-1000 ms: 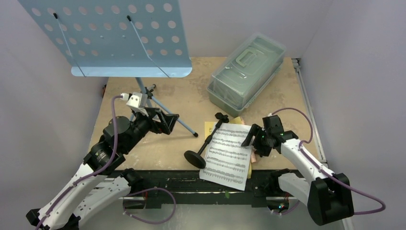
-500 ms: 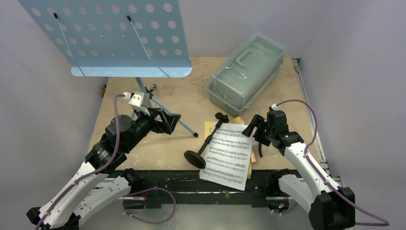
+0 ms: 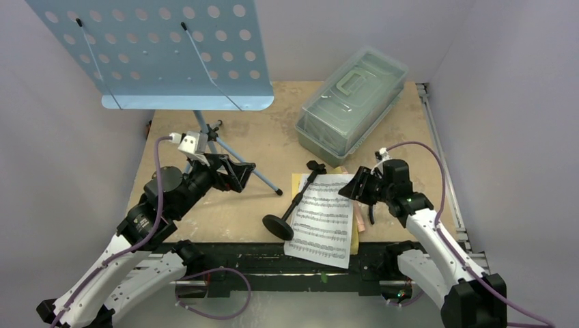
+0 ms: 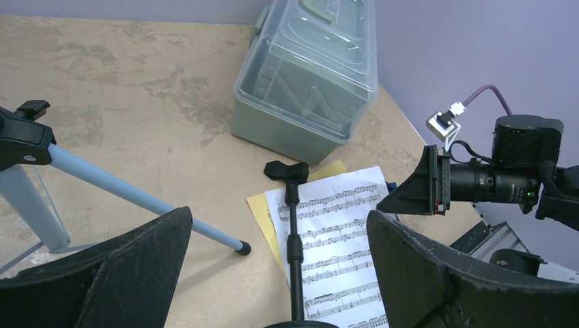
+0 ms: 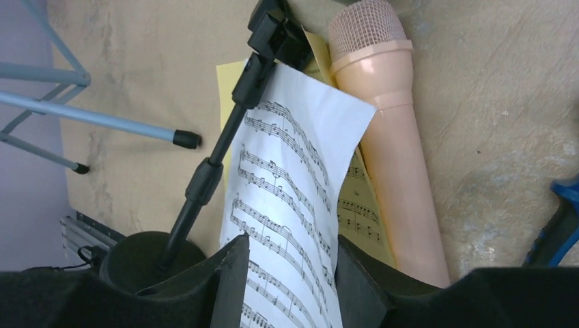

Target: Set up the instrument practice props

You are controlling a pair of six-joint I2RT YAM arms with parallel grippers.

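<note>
The right claw [image 5: 290,242] stood half-spread astride the white music sheet [image 5: 293,137] (peach-pink microphone [image 5: 389,137] just beyond one finger); the left claw [image 4: 276,225] gaped wide.

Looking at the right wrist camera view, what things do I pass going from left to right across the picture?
You pass light blue tripod legs → short black mic stand → white music sheet → peach-pink toy microphone → blue pliers handle.

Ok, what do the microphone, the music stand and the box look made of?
Microphone: matte peach plastic, probably; its mesh head looks moulded. Music stand: likely painted sheet metal, thin, punched with round holes. Box: clear glossy plastic; you can see through its lid.
</note>
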